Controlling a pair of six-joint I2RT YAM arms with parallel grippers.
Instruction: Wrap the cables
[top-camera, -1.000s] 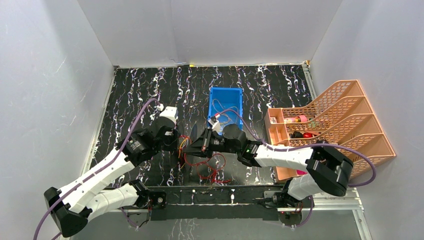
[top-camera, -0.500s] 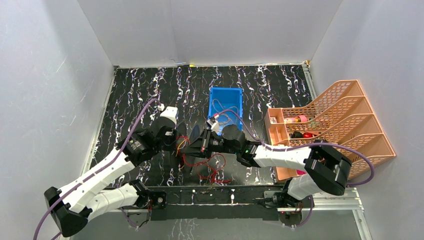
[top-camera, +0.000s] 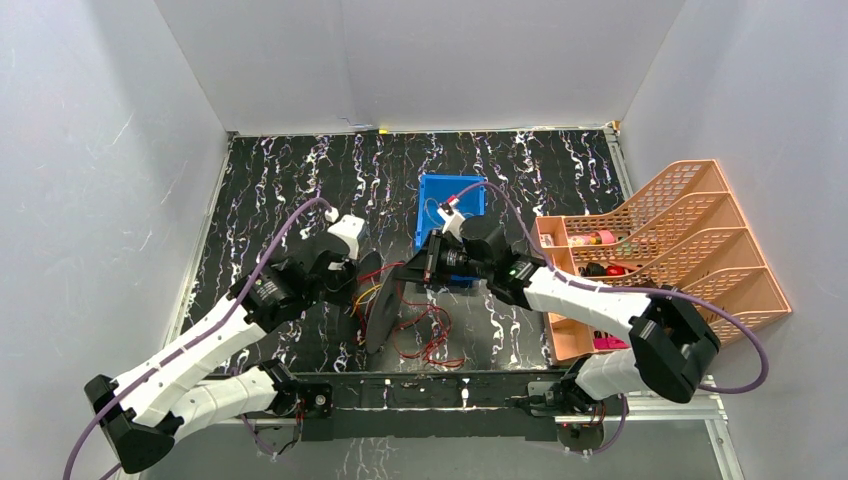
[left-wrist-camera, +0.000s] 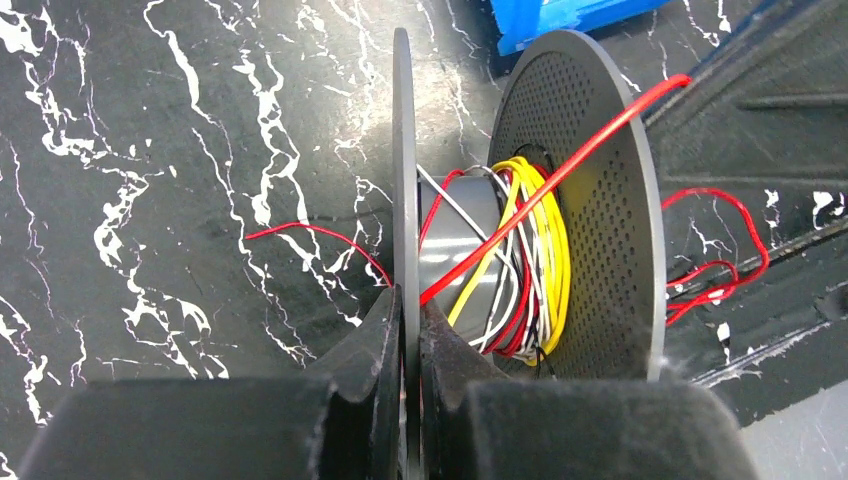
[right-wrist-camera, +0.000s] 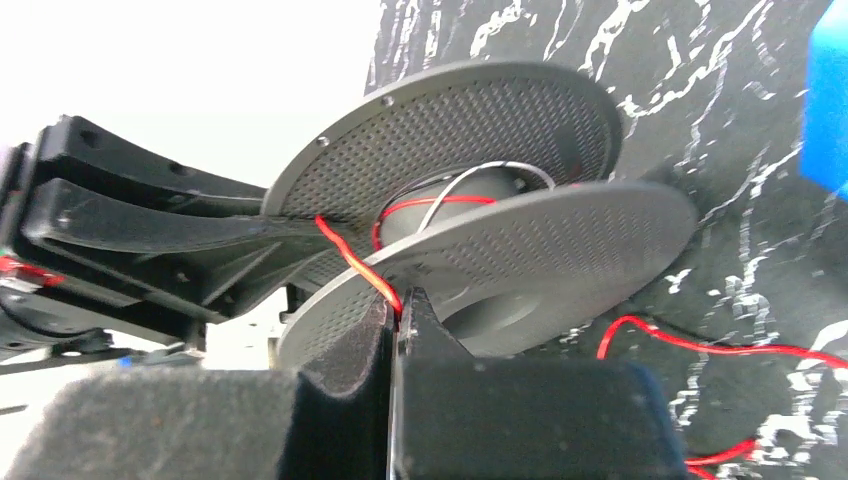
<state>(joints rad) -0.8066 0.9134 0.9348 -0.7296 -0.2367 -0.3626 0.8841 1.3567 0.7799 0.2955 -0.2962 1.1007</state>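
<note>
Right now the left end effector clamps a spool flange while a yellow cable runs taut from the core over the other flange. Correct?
Not quite: the taut cable is red, not yellow; the yellow cable lies wound on the core. The left end effector does clamp a spool flange. The left wrist view shows it.

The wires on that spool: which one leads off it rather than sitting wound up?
The red cable: it slants out past the rim of the spool, while the yellow cable and white ones lie coiled round the hub.
</note>
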